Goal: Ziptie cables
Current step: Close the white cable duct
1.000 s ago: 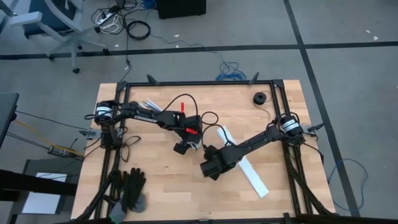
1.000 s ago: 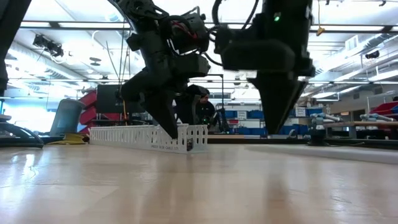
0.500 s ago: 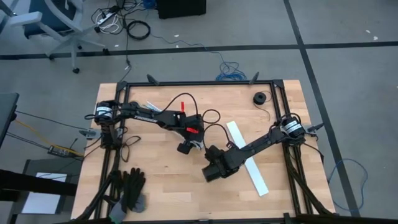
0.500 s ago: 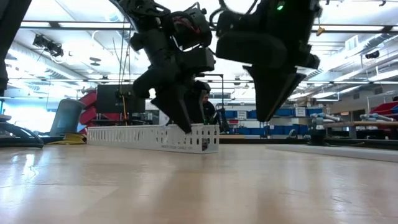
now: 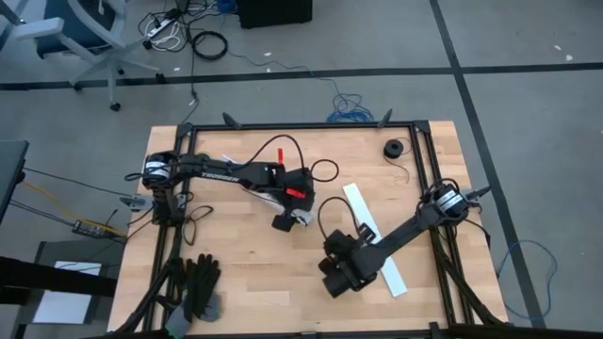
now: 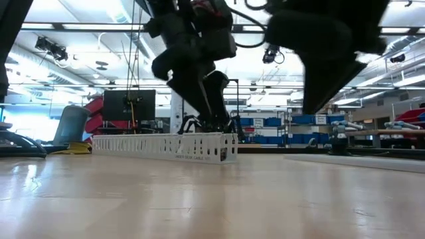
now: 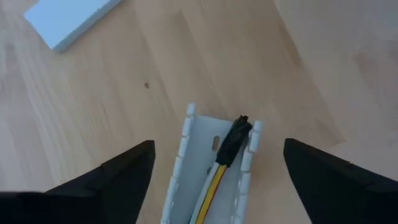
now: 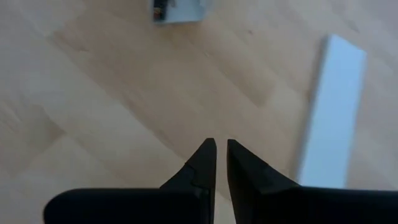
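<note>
From above, the wooden table [image 5: 236, 273] shows both arms. The left gripper [image 5: 294, 219] hangs over the middle of the table, above one end of the white slotted channel [image 5: 300, 217]. The right gripper [image 5: 339, 279] is nearer the front, next to a flat white strip [image 5: 369, 234]. Black gloves [image 5: 196, 287] lie at the front left corner, and a small black roll [image 5: 393, 148] sits at the back.

From table height, the channel [image 6: 163, 147] lies long across the wood, with the left arm right above it.

The left wrist view shows the fingers [image 7: 118, 177] spread wide, holding nothing. Between them the cables [image 7: 216, 176] lie inside the channel [image 7: 193, 155], dark plug at the end.

In the right wrist view, the fingers [image 8: 199, 168] are pinched together with nothing between them, beside the white strip [image 8: 329, 112].
</note>
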You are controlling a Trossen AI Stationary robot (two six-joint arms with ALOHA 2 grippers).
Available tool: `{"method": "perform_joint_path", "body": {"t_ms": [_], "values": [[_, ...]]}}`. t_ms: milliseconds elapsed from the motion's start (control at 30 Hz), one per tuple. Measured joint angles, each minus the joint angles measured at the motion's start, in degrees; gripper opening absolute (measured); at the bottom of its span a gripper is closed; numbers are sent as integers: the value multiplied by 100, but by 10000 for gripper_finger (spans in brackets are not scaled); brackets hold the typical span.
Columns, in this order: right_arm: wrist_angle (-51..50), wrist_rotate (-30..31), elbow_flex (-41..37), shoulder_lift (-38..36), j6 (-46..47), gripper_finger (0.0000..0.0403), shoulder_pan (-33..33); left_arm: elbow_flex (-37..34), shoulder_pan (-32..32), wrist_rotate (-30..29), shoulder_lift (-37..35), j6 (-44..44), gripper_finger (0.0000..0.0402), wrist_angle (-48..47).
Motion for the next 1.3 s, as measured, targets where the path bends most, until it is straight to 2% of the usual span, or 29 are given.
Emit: {"method": "perform_joint_path", "body": {"t_ms": [233, 333, 500, 633, 767, 867, 1000, 1167, 1300], "values": [[-2113, 745, -92, -48, 2265, 6, 778, 325, -25, 165, -7, -1259, 351, -472], [-1773, 1197, -721, -448, 2844, 2, 1194, 325, -114, 179, -17, -1500, 351, -541], [-886, 1081, -2192, -1375, 3778, 0, 1689, 325, -444, 12, -22, -1796, 351, -375], [269, 864, -3202, -2166, 3508, 0, 1802, 318, -757, -298, -22, -1938, 351, -171], [874, 840, -3732, -2613, 2991, 0, 1688, 316, -1092, -625, -26, -1985, 351, 39], [933, 601, -3835, -2750, 2773, 0, 1586, 306, -1307, -932, -26, -2018, 351, 84], [925, 145, -3840, -2782, 2124, 2, 1526, 7, -1539, -1209, -31, -2196, 351, 706], [927, 110, -3840, -2782, 1870, 1, 1458, -455, -1677, -1216, -31, -2669, 351, 1434], [934, 105, -3840, -2782, 1599, 4, 1460, -672, -1672, -1257, -66, -3038, 351, 1638]]}}
